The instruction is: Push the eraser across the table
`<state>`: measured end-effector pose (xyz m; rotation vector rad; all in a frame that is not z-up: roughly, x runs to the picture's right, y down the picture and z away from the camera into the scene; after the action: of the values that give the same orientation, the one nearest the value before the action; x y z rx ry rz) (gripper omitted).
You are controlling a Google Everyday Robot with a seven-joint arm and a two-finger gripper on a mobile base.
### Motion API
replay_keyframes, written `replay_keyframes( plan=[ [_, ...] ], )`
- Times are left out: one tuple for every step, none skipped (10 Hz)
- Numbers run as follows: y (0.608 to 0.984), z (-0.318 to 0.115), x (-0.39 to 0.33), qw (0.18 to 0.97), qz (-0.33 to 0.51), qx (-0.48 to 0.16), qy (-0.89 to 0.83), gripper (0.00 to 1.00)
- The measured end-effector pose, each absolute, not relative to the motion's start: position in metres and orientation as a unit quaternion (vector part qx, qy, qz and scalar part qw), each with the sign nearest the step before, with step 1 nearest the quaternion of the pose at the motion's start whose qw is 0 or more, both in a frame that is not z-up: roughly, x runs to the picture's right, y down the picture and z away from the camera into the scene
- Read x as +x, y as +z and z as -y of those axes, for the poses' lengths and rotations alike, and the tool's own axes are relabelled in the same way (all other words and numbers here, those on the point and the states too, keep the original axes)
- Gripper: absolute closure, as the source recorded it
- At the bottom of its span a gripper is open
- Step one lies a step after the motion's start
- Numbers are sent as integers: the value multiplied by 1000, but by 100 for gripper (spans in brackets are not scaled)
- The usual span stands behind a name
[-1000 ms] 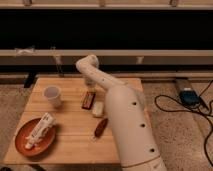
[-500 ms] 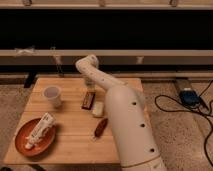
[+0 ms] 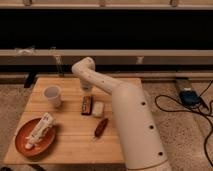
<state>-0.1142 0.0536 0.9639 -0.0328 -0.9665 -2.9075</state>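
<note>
Our gripper (image 3: 86, 88) hangs at the end of the arm, low over the table (image 3: 70, 147) and just beyond the far end of the eraser (image 3: 87, 105). It is clenched, but we cannot tell whether it touches the eraser.

The eraser lies flat near the middle of the table, its long axis running away from the camera. A pale cream block (image 3: 98, 108) sits just beside the eraser on its right, perhaps touching it. A reddish-brown sausage-like object (image 3: 101, 127) lies nearer the front edge, to the eraser's right. A white cup (image 3: 52, 95) stands to the eraser's left. A red plate (image 3: 48, 142) carrying a white tube (image 3: 40, 131) lies well off to the eraser's front left.

We judge the eraser to be light, stiff and rather grippy on wood, so an off-centre shove would likely spin it. No grasp is needed: we would press low against the middle of one face. Pushing rightward would carry the cream block along.
</note>
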Motion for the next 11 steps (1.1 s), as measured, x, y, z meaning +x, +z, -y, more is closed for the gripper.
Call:
replay_keyframes(
  plan=[
    [949, -65, -122, 36, 317, -6, -948, 100],
    [941, -70, -124, 35, 317, -3, -948, 100],
    [935, -74, -124, 34, 318, -1, -947, 100],
    [930, -77, -122, 33, 319, 0, -947, 100],
    [928, -80, -121, 32, 321, 1, -946, 100],
    [927, -83, -119, 31, 324, 1, -946, 100],
    [925, -85, -119, 29, 326, 2, -945, 100],
    [924, -88, -118, 28, 328, 3, -944, 100],
    [924, -90, -118, 27, 330, 3, -944, 100],
    [923, -92, -119, 24, 332, 4, -943, 100],
    [921, -96, -120, 19, 336, 5, -942, 100]
  ],
)
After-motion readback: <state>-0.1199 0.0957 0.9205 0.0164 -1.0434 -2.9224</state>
